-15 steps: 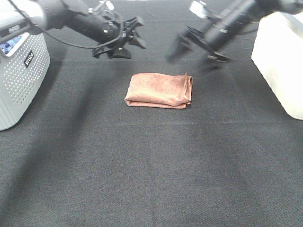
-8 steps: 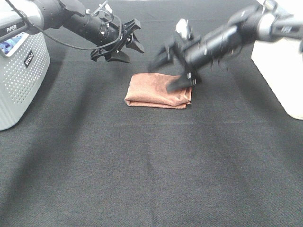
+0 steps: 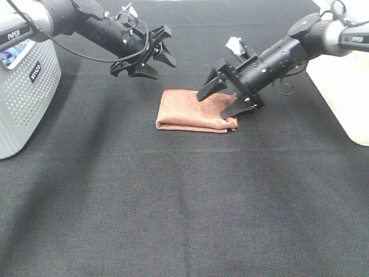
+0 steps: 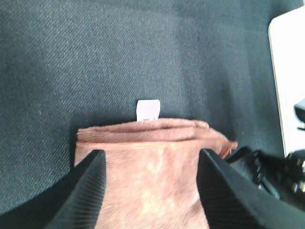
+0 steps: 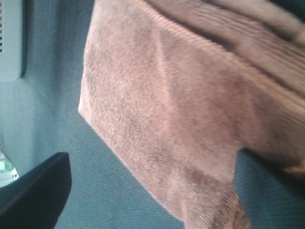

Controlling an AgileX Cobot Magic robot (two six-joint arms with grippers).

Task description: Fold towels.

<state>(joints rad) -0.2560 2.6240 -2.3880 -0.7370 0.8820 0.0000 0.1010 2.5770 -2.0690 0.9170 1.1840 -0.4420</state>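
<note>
The reddish-brown towel (image 3: 190,111) lies folded into a rectangle at the middle of the black cloth. My right gripper (image 3: 221,101) is open and down at the towel's right end, one finger on either side of that edge. In the right wrist view the towel (image 5: 181,119) fills only part of the space between the open fingers (image 5: 33,191). My left gripper (image 3: 164,47) is open and empty, hovering above and behind the towel's left part. The left wrist view shows the towel (image 4: 152,162) and its white tag (image 4: 147,109) between the two fingers (image 4: 90,186).
A grey perforated basket (image 3: 23,98) stands at the left edge. A white container (image 3: 340,75) stands at the right edge and also shows in the left wrist view (image 4: 290,71). Black cloth (image 3: 184,208) covers the table.
My right gripper has swung down and left from the air to the towel's right end. The towel has shifted slightly to the right. The left gripper has hardly moved.
</note>
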